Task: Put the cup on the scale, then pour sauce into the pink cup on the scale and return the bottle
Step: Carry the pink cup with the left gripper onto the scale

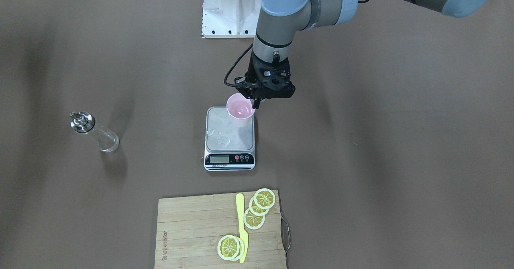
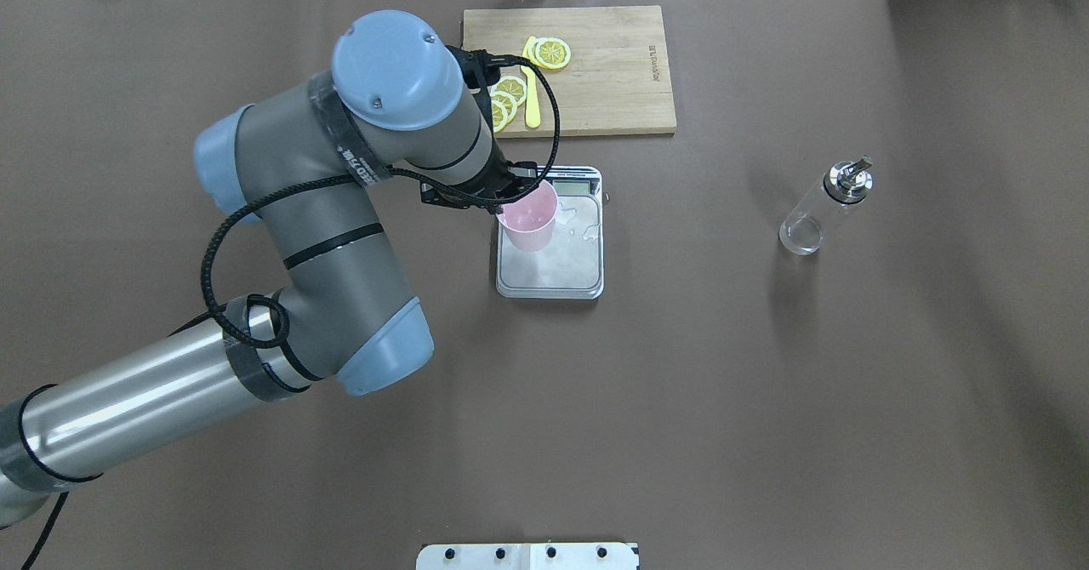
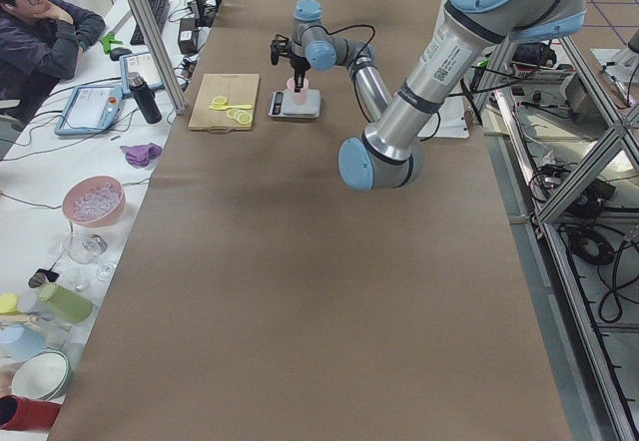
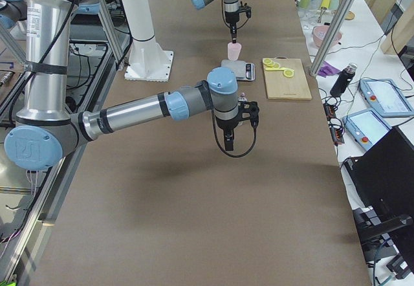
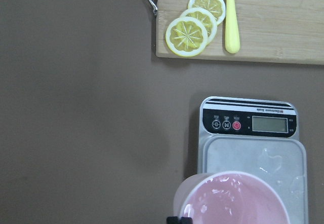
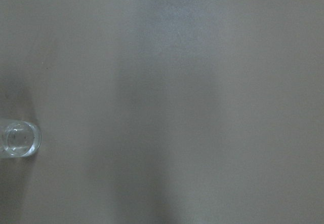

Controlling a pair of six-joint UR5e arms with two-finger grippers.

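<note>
At left, grips the cup (image 2: 529,213) by its rim with the left hand (image 1: 254,101), clenched, one finger inside and one outside. Holds it upright over the left side of the scale (image 2: 553,268); cannot tell whether touching. Beyond, a cutting board (image 2: 612,68) with lemon slices (image 2: 551,53). Farther right, well apart on the table (image 2: 766,383), the bottle (image 2: 823,208), upright. Near it, right hand (image 4: 228,140); cannot tell whether released or clenched.

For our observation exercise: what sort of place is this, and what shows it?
Most likely a robotics lab staging a kitchen task: robot arms work at a brown table, an operator sits at a cluttered side bench, and a scale, cup and cutting board serve as props.
</note>
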